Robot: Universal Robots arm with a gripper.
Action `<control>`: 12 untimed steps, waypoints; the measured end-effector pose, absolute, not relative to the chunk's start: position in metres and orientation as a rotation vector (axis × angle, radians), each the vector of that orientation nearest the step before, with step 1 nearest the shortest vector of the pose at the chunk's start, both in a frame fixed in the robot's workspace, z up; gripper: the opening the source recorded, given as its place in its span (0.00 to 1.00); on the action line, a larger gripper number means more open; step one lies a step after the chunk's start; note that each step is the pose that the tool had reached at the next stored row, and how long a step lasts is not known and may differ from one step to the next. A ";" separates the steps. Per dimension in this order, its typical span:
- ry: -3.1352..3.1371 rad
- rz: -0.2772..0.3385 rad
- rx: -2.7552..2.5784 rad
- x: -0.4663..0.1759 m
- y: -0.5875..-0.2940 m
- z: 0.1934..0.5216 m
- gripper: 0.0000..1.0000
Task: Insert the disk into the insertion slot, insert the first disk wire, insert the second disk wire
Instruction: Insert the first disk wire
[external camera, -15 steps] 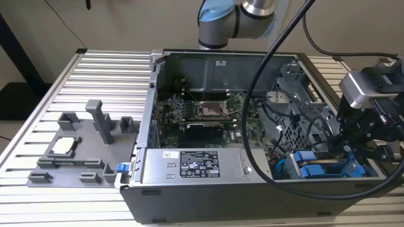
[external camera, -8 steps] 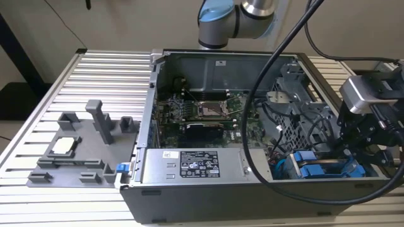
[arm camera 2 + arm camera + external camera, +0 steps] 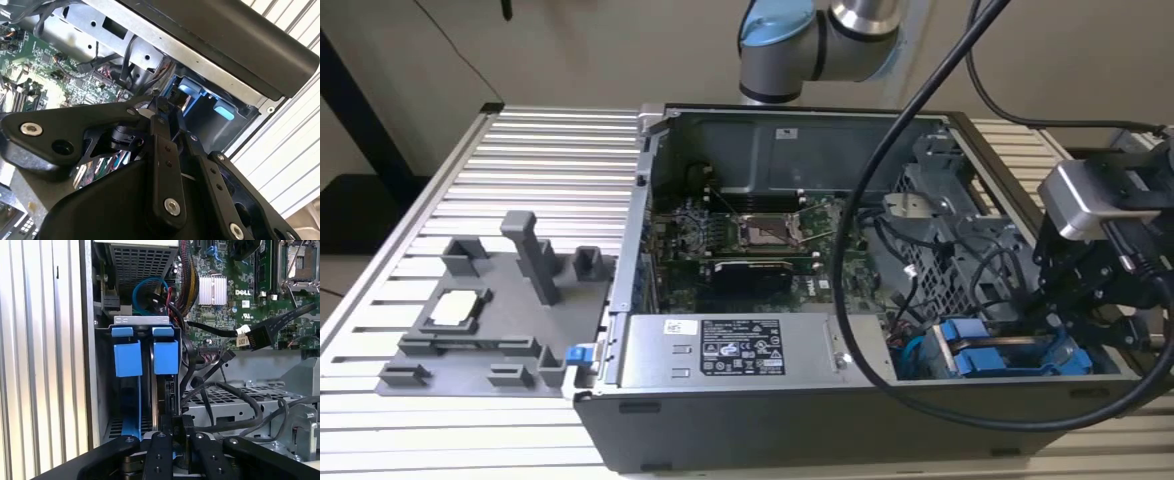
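In the exterior view my gripper (image 3: 1057, 318) reaches into the open computer case at its right front corner, over the insertion slot (image 3: 1001, 358) with its bright blue rails. The first wrist view looks along the slot (image 3: 127, 357). Two blue tabs sit side by side, and the disk (image 3: 163, 390) stands edge-on between the rails as a dark slab. My gripper (image 3: 176, 432) is shut on a black wire connector (image 3: 178, 423) at the disk's near end, and its black cable (image 3: 225, 426) runs off toward the cage. In the second wrist view the fingers (image 3: 161, 145) meet at a narrow tip close to the blue tabs (image 3: 190, 90).
A silver labelled power-supply box (image 3: 734, 352) lies along the case front beside the slot. The green motherboard (image 3: 761, 235) and a perforated grey cage (image 3: 947, 255) lie behind. A thick black cable (image 3: 874, 330) loops across the case. A loose black plug (image 3: 257, 335) hangs over the board. A grey fixture tray (image 3: 480, 310) sits on the exterior view's left.
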State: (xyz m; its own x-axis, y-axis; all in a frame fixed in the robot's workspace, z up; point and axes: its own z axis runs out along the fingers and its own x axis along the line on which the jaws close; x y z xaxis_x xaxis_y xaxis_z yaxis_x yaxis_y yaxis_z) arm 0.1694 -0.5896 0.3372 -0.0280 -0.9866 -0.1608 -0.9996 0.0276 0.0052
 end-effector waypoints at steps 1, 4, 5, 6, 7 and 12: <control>2.169 0.178 -2.109 0.170 -0.590 0.337 0.20; 2.170 0.179 -2.109 0.171 -0.590 0.338 0.20; 2.170 0.179 -2.109 0.172 -0.590 0.338 0.20; 2.170 0.179 -2.109 0.173 -0.590 0.338 0.20; 2.170 0.179 -2.110 0.174 -0.590 0.338 0.20; 2.173 0.179 -2.106 0.174 -0.590 0.337 0.20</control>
